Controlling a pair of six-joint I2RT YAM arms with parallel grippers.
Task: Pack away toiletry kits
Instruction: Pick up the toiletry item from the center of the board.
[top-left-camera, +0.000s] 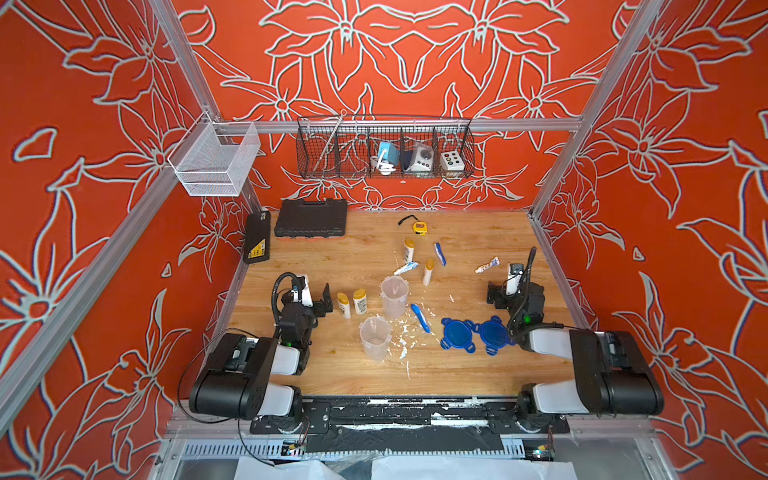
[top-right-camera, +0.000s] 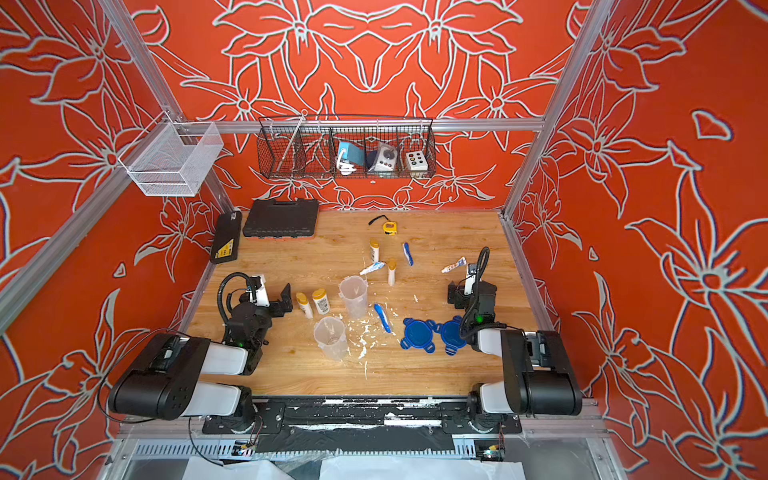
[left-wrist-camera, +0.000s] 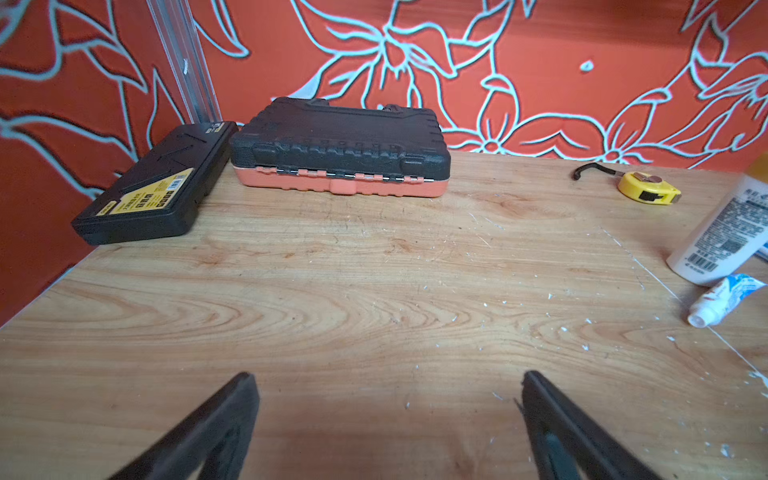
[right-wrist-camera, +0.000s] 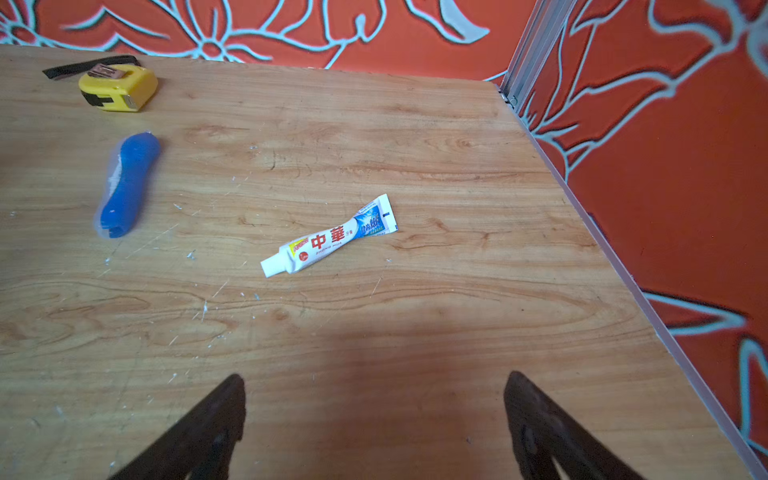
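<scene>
As both top views show, the wooden table (top-left-camera: 332, 374) carries every kit part loose, outside the cups. The black tool case (top-left-camera: 311, 217) lies at the far left, and a flat black case (top-left-camera: 257, 237) lies along the left wall beside it. The left wrist view best reveals the tool case's orange lower half and the flat case's yellow label, whose print is too small to read. The left gripper (left-wrist-camera: 386, 382) and the right gripper (right-wrist-camera: 374, 382) each stand with jaws wide apart and empty over bare wood. The far cup (top-left-camera: 394, 296) and the near cup (top-left-camera: 375, 337) stand upright near the centre. The left lid (top-left-camera: 457, 333) and the right lid (top-left-camera: 494, 334) lie flat just beside each other on the right side. Cups and lids appear in the top views only. The first bottle (top-left-camera: 343, 304) and second bottle (top-left-camera: 360, 301) sit side by side between the left gripper and the far cup; the third bottle (top-left-camera: 409, 249) and fourth bottle (top-left-camera: 428, 272) sit beyond that cup. The near toothbrush (top-left-camera: 420, 318) lies between the cups and the lids. The far toothbrush (right-wrist-camera: 126, 183) lies farther back, and the right wrist view alone shows its clear wrapper. The centre tube (top-left-camera: 406, 268) lies between the third and fourth bottles. The right tube (right-wrist-camera: 328, 241), ahead of the right gripper, reads 中華 in red above "ZHONG HUA", legible in the right wrist view only. The yellow tape measure (top-left-camera: 419, 227) sits farthest back.
</scene>
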